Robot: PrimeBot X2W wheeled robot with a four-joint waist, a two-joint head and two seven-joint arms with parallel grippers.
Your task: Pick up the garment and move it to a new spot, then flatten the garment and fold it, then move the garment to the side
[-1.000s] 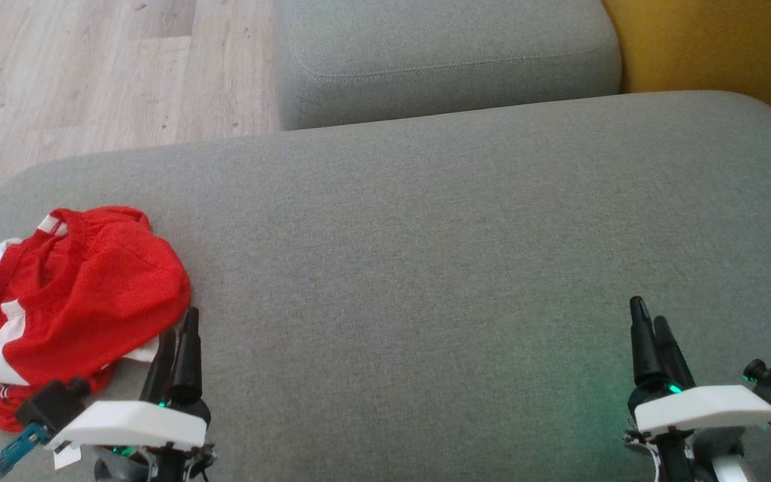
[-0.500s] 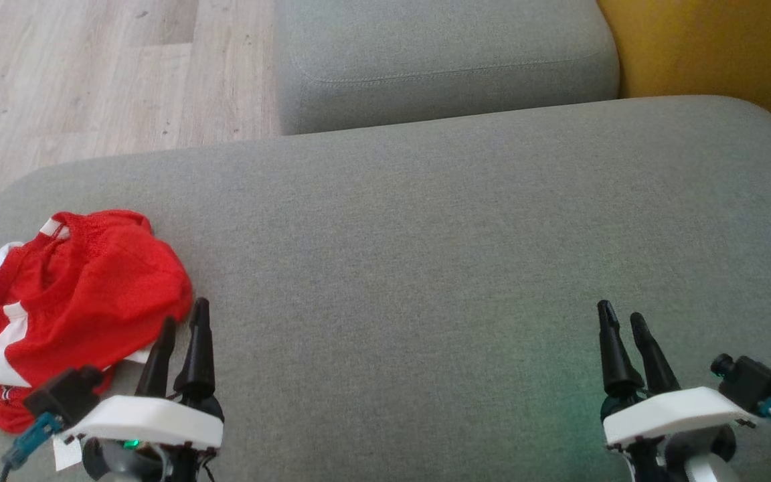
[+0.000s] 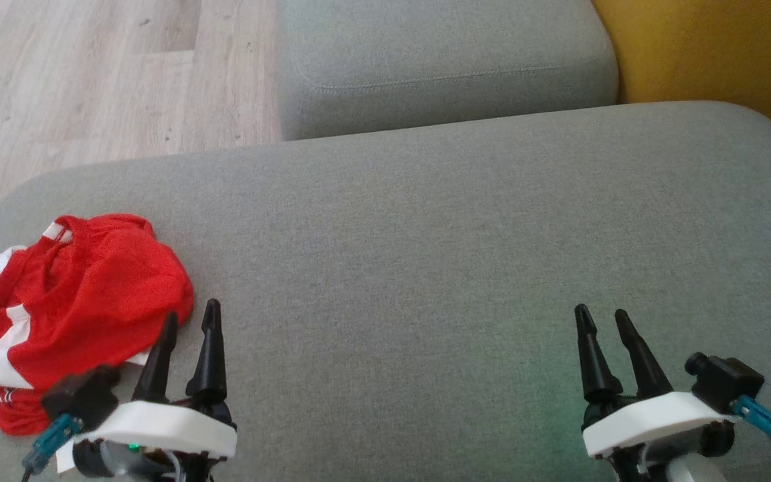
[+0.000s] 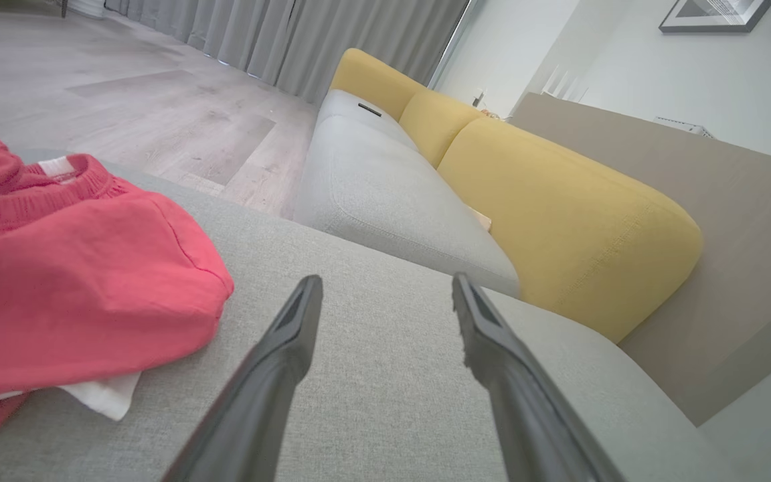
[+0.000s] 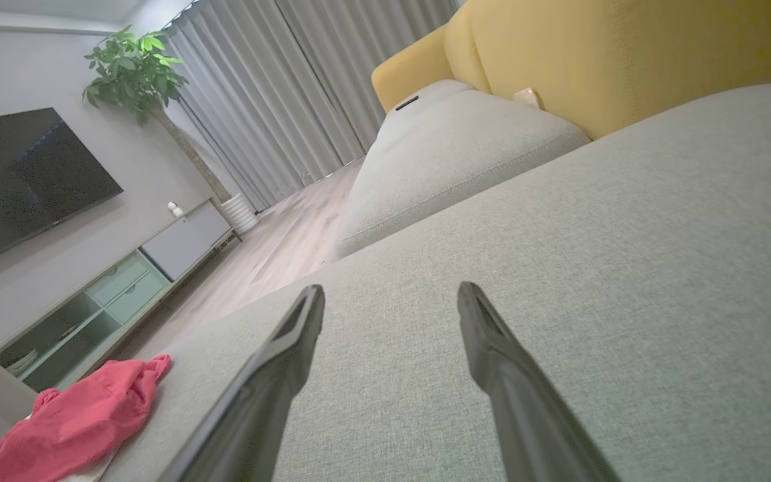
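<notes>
Red with white stripes, the crumpled shirt (image 3: 84, 294) lies at the left end of the grey sofa seat (image 3: 425, 234). Its heap runs from near-left to far-right, ribbed collar on the far side. The left gripper (image 3: 191, 309), fingers apart and empty, sits just beside its right edge, clearly nearer. The right gripper (image 3: 601, 310), likewise spread and empty, is well apart.
</notes>
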